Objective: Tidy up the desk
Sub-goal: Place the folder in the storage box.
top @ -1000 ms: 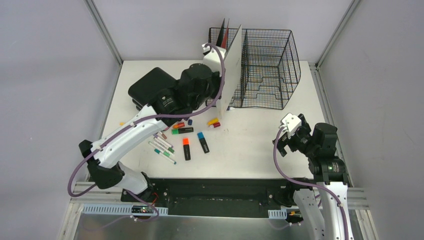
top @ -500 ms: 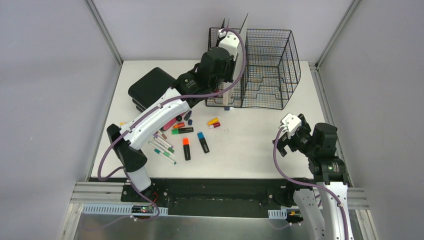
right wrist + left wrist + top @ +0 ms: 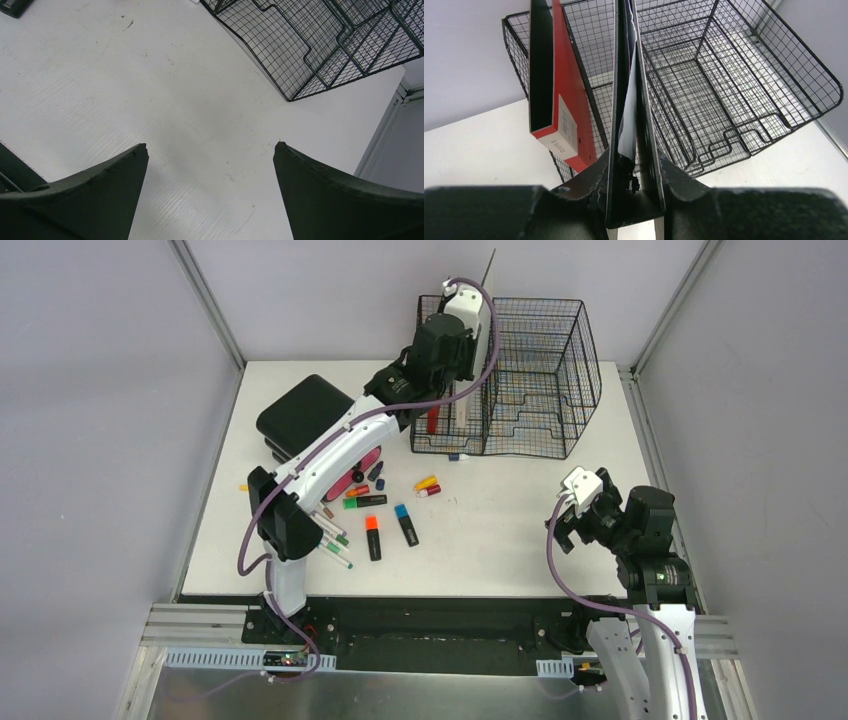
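The left claw is clamped on a thin dark folder, held edge-on and upright at the black wire rack — a red book stands just to the claw's left. The right claw gapes wide, holding nothing — the white tabletop lies directly beneath it, the rack's corner ahead to its right.

A black wire-mesh rack is standing at the back — a red binder and a thin dark folder are sitting upright at its left end. Markers are lying scattered near a black case.
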